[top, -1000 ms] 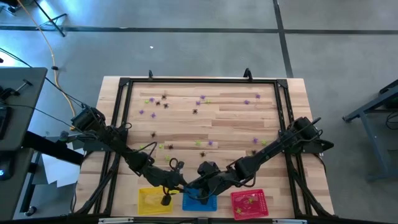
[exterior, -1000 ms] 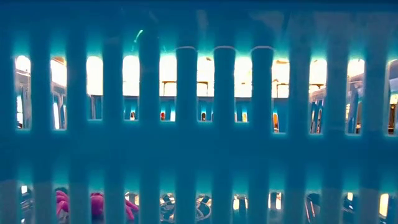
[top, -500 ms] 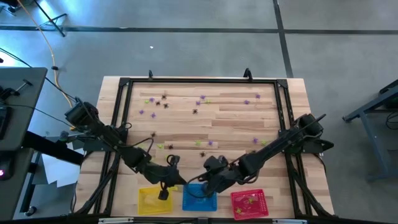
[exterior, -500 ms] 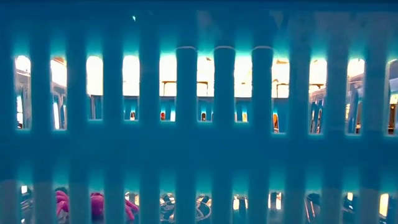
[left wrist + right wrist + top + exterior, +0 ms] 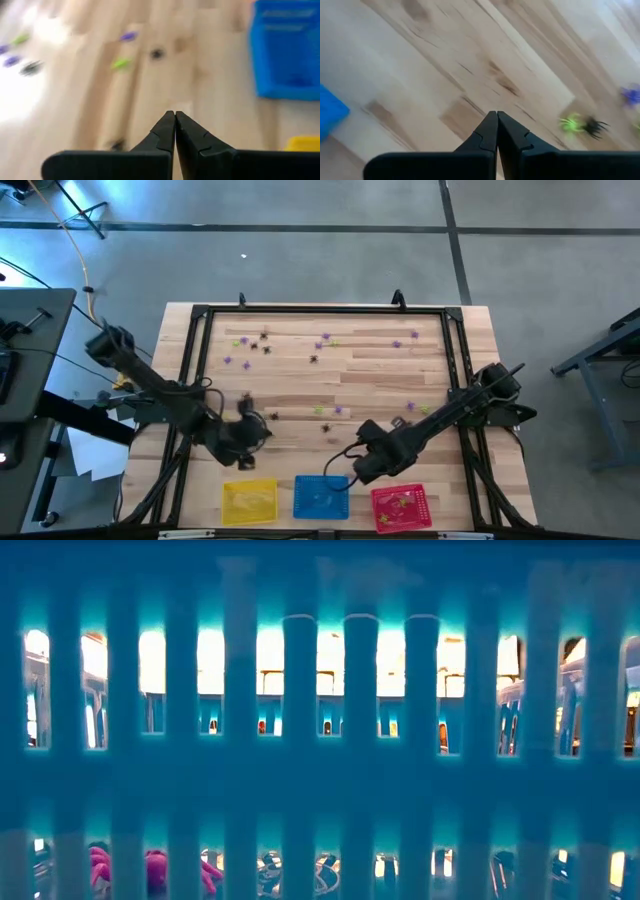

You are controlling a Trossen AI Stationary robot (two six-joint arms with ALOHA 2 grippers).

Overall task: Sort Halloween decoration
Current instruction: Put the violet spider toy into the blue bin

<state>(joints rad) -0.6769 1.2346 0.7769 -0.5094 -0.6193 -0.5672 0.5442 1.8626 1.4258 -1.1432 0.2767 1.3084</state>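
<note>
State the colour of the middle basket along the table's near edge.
Blue; the middle basket shows best in the high view, between a yellow and a red one.

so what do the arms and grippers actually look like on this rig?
Both arms are dark, near-black, jointed links with thin black cables looping alongside. The left gripper and right gripper each end in two black, wedge-shaped fingers tapering to a point, mounted on a flat black crossbar. No markings or labels show.

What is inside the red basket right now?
The red basket holds a few small yellow-green trinkets near its middle; anything under them, or their exact number, cannot be made out.
</note>
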